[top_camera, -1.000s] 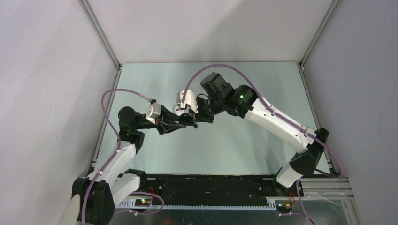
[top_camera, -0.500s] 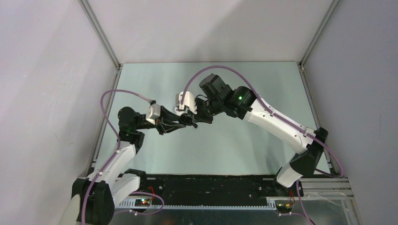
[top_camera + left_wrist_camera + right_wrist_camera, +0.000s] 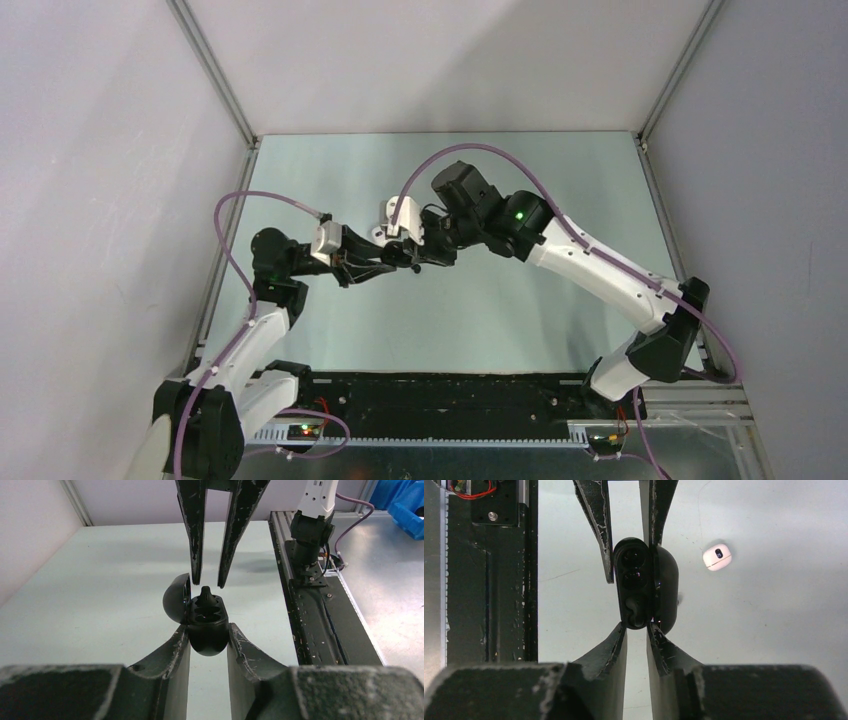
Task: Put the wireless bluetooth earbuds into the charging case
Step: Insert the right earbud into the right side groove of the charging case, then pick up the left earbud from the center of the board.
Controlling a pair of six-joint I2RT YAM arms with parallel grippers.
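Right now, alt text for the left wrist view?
Left gripper clamps a black charging case, lid open, a black earbud sticking up from its far well. Right gripper hangs just above the earbud, fingers slightly apart, holding nothing.

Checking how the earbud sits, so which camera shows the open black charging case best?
Right wrist: it looks straight into the black charging case, so its inside shows fully. Left wrist shows it obliquely, lid open, in the left pincer. From the top camera it cannot be made out.
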